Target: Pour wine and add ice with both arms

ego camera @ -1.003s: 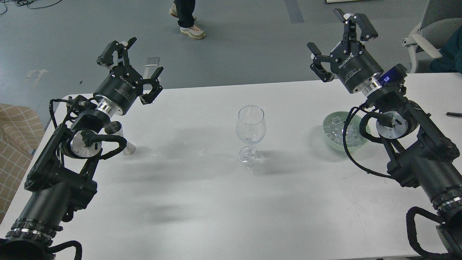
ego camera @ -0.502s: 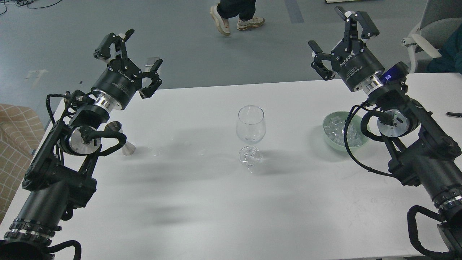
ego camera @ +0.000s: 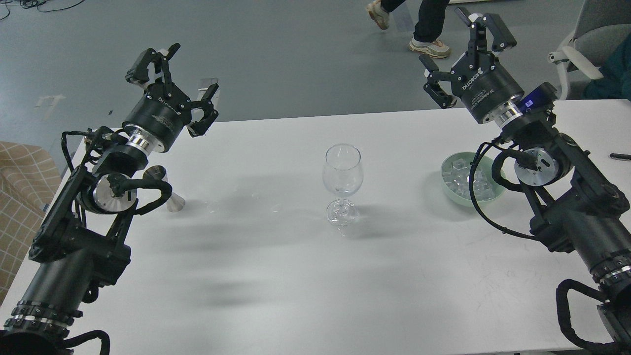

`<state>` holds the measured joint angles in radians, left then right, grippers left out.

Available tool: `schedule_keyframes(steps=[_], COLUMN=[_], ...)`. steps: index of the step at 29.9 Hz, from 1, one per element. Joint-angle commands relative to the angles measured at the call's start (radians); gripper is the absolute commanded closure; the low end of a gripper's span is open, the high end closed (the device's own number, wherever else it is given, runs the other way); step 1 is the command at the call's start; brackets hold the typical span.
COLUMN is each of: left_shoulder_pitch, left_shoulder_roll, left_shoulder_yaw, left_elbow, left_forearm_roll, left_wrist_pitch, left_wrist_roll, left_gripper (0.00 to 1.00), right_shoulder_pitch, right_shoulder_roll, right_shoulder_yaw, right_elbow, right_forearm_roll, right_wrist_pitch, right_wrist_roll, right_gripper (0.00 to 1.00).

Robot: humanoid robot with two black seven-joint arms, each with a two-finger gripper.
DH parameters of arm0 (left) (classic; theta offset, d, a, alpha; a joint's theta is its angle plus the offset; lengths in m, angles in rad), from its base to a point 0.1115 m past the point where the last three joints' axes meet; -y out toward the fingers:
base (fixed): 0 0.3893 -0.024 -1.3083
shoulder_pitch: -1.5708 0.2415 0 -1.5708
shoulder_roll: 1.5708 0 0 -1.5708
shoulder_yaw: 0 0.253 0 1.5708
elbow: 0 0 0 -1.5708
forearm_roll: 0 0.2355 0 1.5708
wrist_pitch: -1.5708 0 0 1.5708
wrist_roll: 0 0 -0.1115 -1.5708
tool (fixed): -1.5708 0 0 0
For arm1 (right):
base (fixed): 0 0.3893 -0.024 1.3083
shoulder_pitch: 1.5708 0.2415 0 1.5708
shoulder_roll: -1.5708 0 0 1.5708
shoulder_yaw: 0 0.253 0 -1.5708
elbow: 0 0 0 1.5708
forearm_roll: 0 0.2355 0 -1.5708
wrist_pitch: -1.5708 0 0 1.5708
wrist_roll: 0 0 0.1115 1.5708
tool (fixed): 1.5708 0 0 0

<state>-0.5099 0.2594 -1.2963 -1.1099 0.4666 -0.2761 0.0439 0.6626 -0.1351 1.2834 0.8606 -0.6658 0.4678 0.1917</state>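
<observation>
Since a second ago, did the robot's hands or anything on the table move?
The left gripper rose a little. The right gripper barely shifted. Both stayed open and empty. Behind, a person's legs walked from left to right. The wine glass, the metal cup and the green bowl of ice stayed put.
</observation>
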Motion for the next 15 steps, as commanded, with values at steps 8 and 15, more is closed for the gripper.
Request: schedule_keyframes(steps=[8,15], left_shoulder_pitch=[0.008,0.008], left_shoulder_roll=[-0.008,-0.006], left_shoulder_yaw=[-0.001,0.0], left_elbow=[0.001,0.001], left_forearm_roll=[0.0,-0.005], left_wrist_pitch=[0.0,0.0], left_wrist_roll=[-0.001,0.001], left_gripper=[0.03,0.03], right_shoulder_pitch=[-0.005,-0.009], right_shoulder_roll=[-0.001,-0.001], right_shoulder_yaw=[0.001,0.001], right_elbow=[0.0,0.0], right_forearm_roll=[0.0,-0.002], right_wrist_pitch=[0.0,0.0], right_wrist_roll=[0.0,-0.001], right_gripper=[0.0,0.0])
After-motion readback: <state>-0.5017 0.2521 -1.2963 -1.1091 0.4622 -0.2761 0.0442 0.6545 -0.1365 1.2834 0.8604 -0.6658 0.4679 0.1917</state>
